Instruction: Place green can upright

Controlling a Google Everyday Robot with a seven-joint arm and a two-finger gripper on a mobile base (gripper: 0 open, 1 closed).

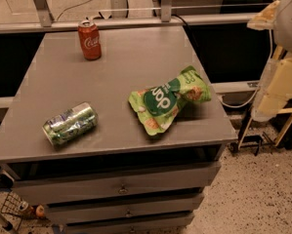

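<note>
Dim, warm overhead indoor light. Soft shadows lay beside snack bag (165, 101) and green can (70, 124); faint sheen on grey tabletop (121, 67); gripper (265, 19), upper right edge, lit pale.

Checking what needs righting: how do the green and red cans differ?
The green can lies on its side at the table's front left; the red cola can stands upright at the back. The green can has pale markings; the red cola can, white lettering. Both are drink cans. The gripper is right of the table.
</note>
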